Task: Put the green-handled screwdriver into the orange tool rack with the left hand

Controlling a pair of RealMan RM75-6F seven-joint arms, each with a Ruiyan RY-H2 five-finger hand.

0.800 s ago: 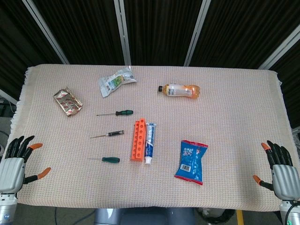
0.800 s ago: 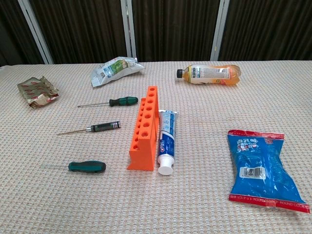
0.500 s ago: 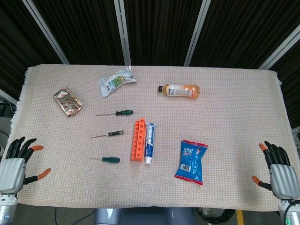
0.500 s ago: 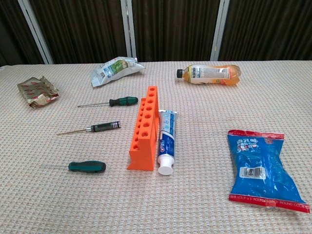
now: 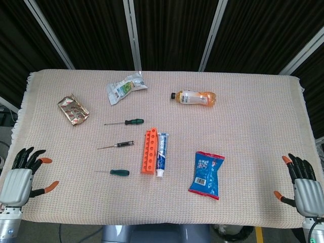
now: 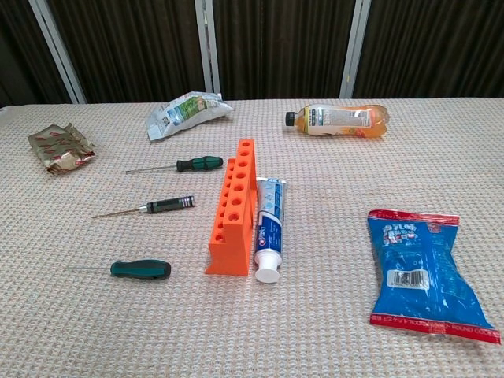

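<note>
Left hand (image 5: 20,178) has crept inward, fingers (image 5: 28,157) spread and empty; 2 green-handled screwdrivers beyond them risk a wrong pick.

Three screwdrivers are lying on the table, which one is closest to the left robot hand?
The stubby green-handled screwdriver, nearest the table's front edge. The black-handled screwdriver and the slimmer green one lie farther from the left robot hand.

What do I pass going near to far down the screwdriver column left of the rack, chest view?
Stubby green-handled screwdriver → black-handled screwdriver → long green-handled screwdriver → crumpled white-green packet. The orange tool rack runs alongside to their right.
</note>
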